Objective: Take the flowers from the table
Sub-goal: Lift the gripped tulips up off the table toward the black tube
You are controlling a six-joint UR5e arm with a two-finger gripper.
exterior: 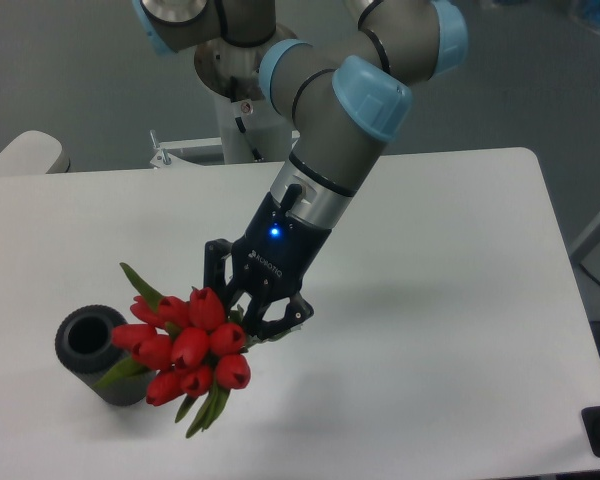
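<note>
White table (450, 300), matte, rounded corners, far right corner in view, front edge cut off by the frame. Dark grey ribbed hollow cylinder (98, 352) stands upright on it near the front left, open end up. The red flowers (188, 345) beside it do not touch the tabletop.
</note>
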